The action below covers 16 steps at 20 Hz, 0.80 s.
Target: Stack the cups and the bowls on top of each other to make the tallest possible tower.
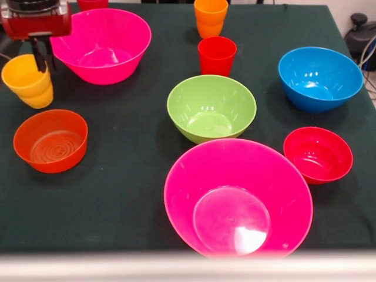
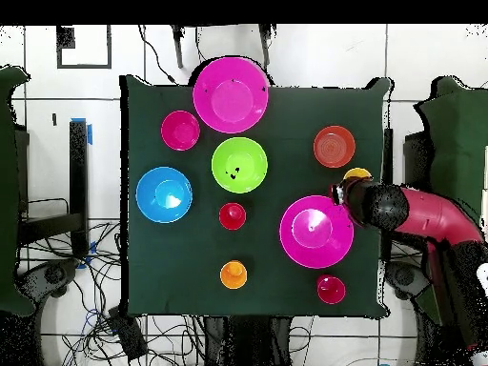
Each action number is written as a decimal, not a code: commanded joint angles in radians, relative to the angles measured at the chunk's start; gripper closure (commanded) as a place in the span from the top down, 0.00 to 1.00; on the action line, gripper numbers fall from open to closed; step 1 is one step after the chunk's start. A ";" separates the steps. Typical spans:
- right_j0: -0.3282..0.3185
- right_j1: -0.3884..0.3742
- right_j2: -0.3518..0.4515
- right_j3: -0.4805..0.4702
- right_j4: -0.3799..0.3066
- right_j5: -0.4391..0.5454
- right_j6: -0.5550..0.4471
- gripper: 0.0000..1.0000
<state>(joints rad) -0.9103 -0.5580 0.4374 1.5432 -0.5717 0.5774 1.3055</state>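
Note:
My gripper (image 1: 41, 62) hangs at the far left, its two dark fingers close together over the right rim of the yellow cup (image 1: 26, 81), which they hold off the cloth. In the overhead view the gripper (image 2: 349, 189) sits beside the yellow cup (image 2: 357, 174). The lime-green bowl (image 1: 211, 108) stands alone mid-table, and the small red bowl (image 1: 318, 154) stands apart on the right. No tower stands. A red cup (image 1: 217, 56) and an orange cup (image 1: 210, 17) stand behind the green bowl.
One big pink bowl (image 1: 238, 197) is at the near edge and another (image 1: 103, 44) is right beside the gripper. A blue bowl (image 1: 320, 79) is far right and an orange translucent bowl (image 1: 51, 141) near left. A red item (image 1: 92, 3) shows at the top edge.

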 commanded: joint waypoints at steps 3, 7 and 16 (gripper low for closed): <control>0.035 -0.104 -0.001 0.041 0.040 0.162 -0.017 0.00; 0.039 -0.131 0.003 0.052 0.051 0.172 -0.022 0.00; 0.071 -0.192 0.009 0.112 0.036 0.101 0.026 0.00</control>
<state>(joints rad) -0.9074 -0.7187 0.4373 1.5671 -0.5325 0.6472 1.3055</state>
